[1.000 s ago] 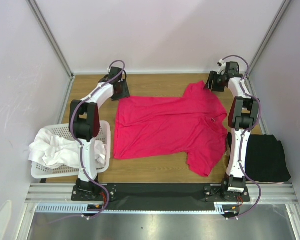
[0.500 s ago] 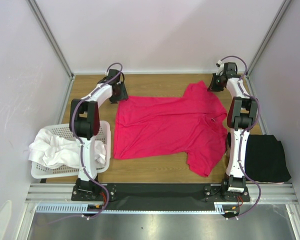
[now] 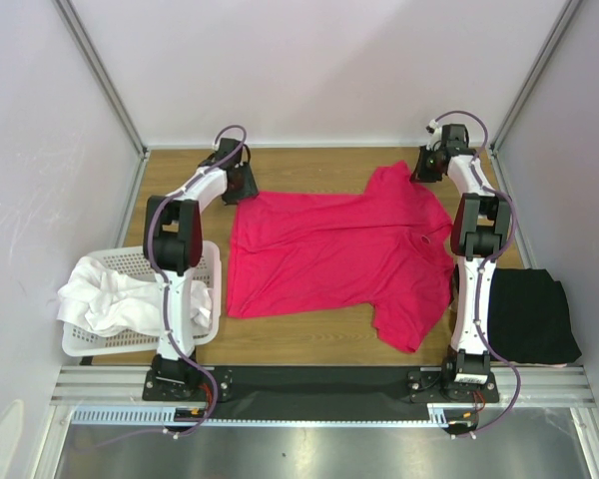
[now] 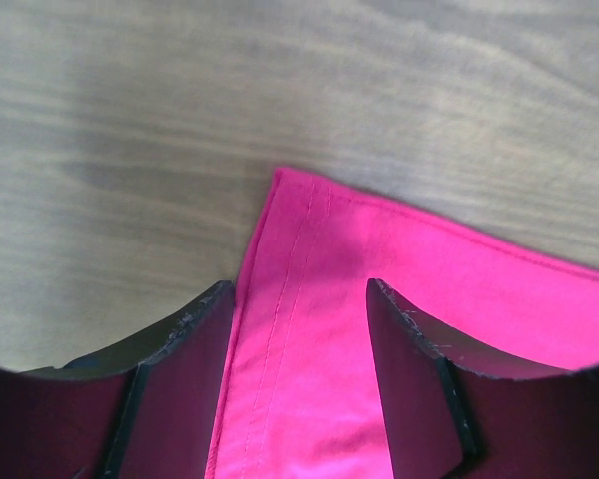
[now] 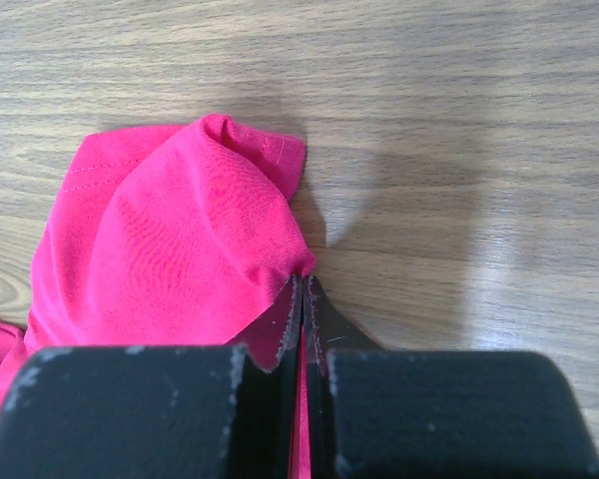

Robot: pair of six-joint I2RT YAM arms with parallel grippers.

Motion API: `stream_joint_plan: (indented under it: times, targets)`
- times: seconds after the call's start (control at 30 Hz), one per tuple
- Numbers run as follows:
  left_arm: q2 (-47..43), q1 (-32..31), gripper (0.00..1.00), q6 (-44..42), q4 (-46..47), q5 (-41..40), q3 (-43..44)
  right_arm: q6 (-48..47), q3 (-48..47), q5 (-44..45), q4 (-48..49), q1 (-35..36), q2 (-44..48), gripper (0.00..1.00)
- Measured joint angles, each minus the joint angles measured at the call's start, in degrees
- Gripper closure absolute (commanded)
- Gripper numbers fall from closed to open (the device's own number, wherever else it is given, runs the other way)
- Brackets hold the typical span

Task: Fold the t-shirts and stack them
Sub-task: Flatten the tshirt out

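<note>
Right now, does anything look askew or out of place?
The pink t-shirt lies flat except its far sleeve, bunched into a hump where the right gripper pinches it. White shirts spill over the rim of the basket.

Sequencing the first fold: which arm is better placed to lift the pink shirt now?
Right. The right claw is shut on a bunched edge of the pink t-shirt at its far sleeve. The left claw stands open, straddling the shirt's far hem corner, gripping nothing.
</note>
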State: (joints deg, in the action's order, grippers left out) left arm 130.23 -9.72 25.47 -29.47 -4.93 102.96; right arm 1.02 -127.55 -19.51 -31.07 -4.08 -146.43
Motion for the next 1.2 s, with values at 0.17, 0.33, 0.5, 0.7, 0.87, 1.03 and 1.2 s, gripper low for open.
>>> stream_joint_plan:
  times: [0.17,0.33,0.5,0.7,0.87,1.03,1.2]
  targets:
    - [1.9,0.0,0.41,0.1,0.9,-0.5,2.6,0.0,0.0,0.0,0.0,0.0,0.0,1.0]
    - [3.4,0.0,0.42,0.6,0.9,-0.9,4.8,0.0,0.0,0.1,-0.1,0.0,0.0,1.0]
    - [3.9,0.0,0.46,1.5,0.8,-1.0,5.7,0.1,0.0,0.1,-0.1,0.0,0.0,1.0]
    - [4.7,0.2,0.69,2.0,0.2,-1.3,6.7,0.3,0.0,0.3,-0.1,0.0,0.0,1.0]
    - [5.1,0.5,1.0,2.7,0.0,-1.9,7.1,0.9,0.0,0.4,0.0,0.1,0.0,1.0]
    - [5.2,0.5,1.0,1.2,1.7,-1.8,7.2,2.6,-0.4,-0.5,0.2,0.1,0.0,1.0]
    - [2.7,0.5,1.0,-3.7,11.3,0.5,1.4,4.4,-1.9,-1.4,2.7,-0.2,0.1,1.0]
